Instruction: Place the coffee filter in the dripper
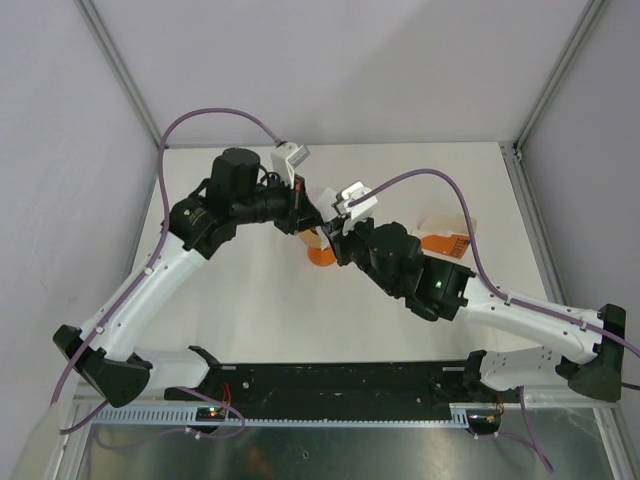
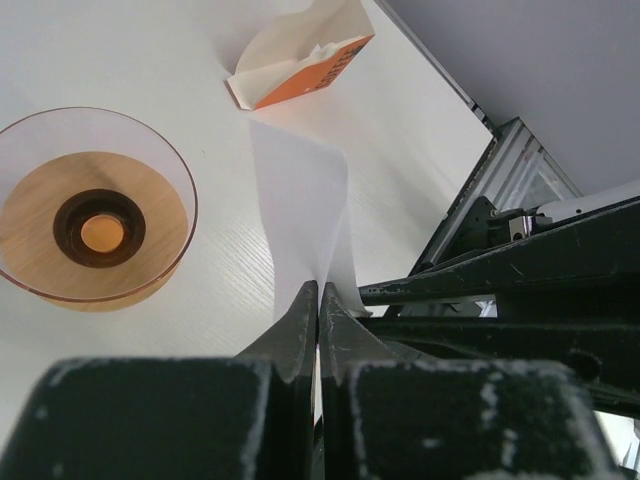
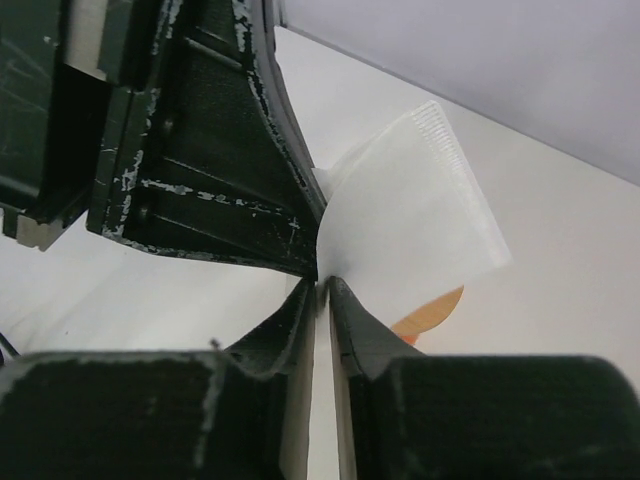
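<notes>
While my two arms meet over the middle of the bench [image 2: 120,50], both hold the one coffee filter [image 3: 410,210] between them, up in the air and clear of the surface. My left end effector [image 2: 318,290] is fully closed, its two fingers pinching the near edge of the white paper, which rises from the tips as a thin, slightly curled sheet. My right end effector [image 3: 322,285] has its two fingers drawn almost together, with only a thin slit between them lower down, and the tips close on the filter's lower corner. The ribbed seam runs along the filter's far edge.

One dripper [image 2: 40,140] stands upright on an orange cup to the left of the filter in my left wrist view, apart from it; something orange shows through its clear wall. One orange packet [image 2: 320,70] with a white flap lies on the bench beyond the filter, well apart from the dripper.
</notes>
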Tool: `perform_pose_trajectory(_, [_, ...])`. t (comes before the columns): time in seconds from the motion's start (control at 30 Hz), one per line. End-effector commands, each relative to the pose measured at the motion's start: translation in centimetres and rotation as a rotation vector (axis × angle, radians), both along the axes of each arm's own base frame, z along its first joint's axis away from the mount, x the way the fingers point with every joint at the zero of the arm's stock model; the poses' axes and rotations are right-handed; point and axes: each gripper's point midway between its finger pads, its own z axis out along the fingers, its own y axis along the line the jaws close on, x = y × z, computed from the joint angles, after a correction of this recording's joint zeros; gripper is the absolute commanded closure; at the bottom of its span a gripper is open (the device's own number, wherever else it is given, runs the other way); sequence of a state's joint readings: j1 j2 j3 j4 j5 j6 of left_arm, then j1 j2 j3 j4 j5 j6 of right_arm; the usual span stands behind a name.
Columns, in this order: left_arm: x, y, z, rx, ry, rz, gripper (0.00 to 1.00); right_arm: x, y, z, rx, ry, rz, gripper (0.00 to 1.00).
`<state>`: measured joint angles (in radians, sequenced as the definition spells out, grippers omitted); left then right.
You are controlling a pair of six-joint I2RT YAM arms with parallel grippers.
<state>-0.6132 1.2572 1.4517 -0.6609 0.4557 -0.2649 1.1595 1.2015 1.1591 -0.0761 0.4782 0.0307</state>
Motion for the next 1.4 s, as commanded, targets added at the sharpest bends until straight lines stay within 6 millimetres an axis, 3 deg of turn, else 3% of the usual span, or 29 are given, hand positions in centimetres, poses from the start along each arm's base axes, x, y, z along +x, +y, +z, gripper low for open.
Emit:
perform_pose_trajectory(0.0, [-0.7,-0.4,1.9,-0.056,-0.018,-0.037,1.0,0.9,-0.3,1.6,0.067,-0.013,-0.022,0.9])
perform_pose_trajectory(0.1, [-0.7,-0.5,1.7,-0.054,-0.017,-0.041,1.0,1.0,-0.4,1.5,0.063,-0.011,-0.029,0.97])
perform_pose_trajectory(0.23, [-0.6,-0.4,1.4,-0.044,-0.025,-0.041,1.0,1.4,-0.8,1.2,0.054,-0.005,-0.054,1.0])
perform_pose_trajectory(0.47, [2.0,1.0,1.1,0.048,-0.163,0.043,1.0,2.6,-3.9,0.6,0.022,0.0,-0.238,1.0])
perform_pose_trajectory(0.8, [4.0,2.0,-0.5,0.159,-0.272,0.065,1.0,3.0,-3.8,0.5,0.026,-0.003,-0.245,1.0])
perform_pose_trajectory(0.97, [2.7,0.7,-0.3,0.118,-0.25,-0.004,1.0,3.1,-1.7,-0.2,0.016,-0.009,-0.164,1.0])
perform_pose_trajectory(1.1, [1.9,0.0,-0.5,0.096,-0.222,-0.038,1.0,3.7,-1.4,-0.9,0.008,-0.005,-0.182,1.0])
perform_pose_trajectory(1.37, [1.3,-0.5,-0.5,0.079,-0.202,-0.064,1.0,5.1,-1.7,-0.5,0.044,-0.025,-0.251,0.85])
